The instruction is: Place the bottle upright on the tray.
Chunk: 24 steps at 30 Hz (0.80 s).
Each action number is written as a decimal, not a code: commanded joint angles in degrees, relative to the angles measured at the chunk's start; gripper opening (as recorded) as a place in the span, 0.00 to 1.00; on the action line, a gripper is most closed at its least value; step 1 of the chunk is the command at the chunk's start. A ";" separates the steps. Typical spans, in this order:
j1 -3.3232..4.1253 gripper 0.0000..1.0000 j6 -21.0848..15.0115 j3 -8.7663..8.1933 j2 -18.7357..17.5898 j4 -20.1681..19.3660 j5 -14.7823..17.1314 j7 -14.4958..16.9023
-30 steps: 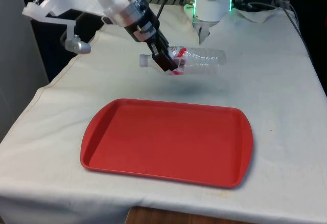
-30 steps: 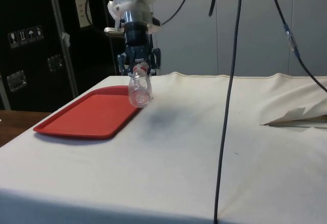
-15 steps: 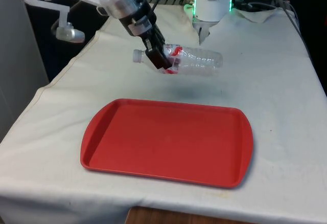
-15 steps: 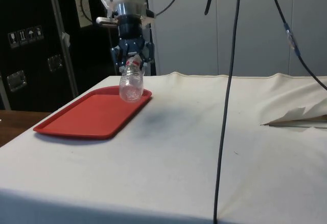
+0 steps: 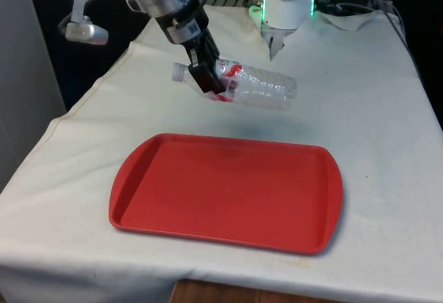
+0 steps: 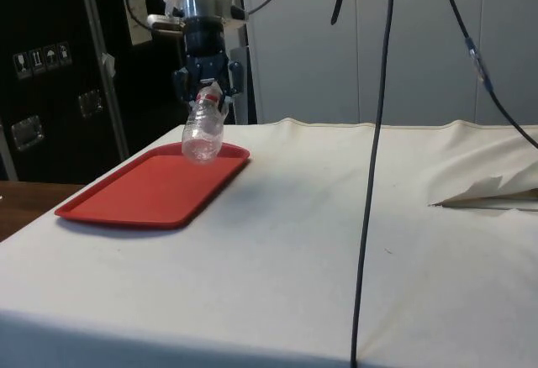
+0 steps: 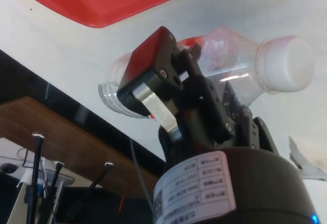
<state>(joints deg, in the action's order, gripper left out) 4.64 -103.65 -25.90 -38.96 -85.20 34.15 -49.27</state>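
Holding the bottle [image 5: 242, 85] in the air, fingers clamped tight on its upper body at the label, a little below the white cap [image 5: 178, 72], gripper [image 5: 206, 78] doing the carrying. Bottle lies nearly sideways, cap toward the front view's left, base tipped slightly down, hanging just beyond the far edge of the red tray [image 5: 228, 192] and well above the bench [image 5: 374, 144]. From the side view it looks to hang about over the tray's far rim [image 6: 151, 191], hard to say exactly. Clear thin plastic with a red label, looks empty, can't see any liquid in it, so I judge it light and easy to crush or twist in the grip; smooth wall, probably slippery. Hold is at the label, not the stiff neck, I'd keep it there. Being empty it should tip over easily once stood up, so I'd set the base flat before letting go. Tray has nothing in it.
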 commanded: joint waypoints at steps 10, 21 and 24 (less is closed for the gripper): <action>0.06 0.14 -0.74 -0.06 -0.57 2.06 -0.92 -3.27; 0.40 0.14 -2.01 -0.23 -1.66 5.04 -2.75 -8.19; 0.46 0.14 -2.29 -0.29 -2.06 5.90 -3.32 -9.28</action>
<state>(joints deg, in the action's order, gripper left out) 4.87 -105.71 -25.95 -40.68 -79.81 31.11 -57.81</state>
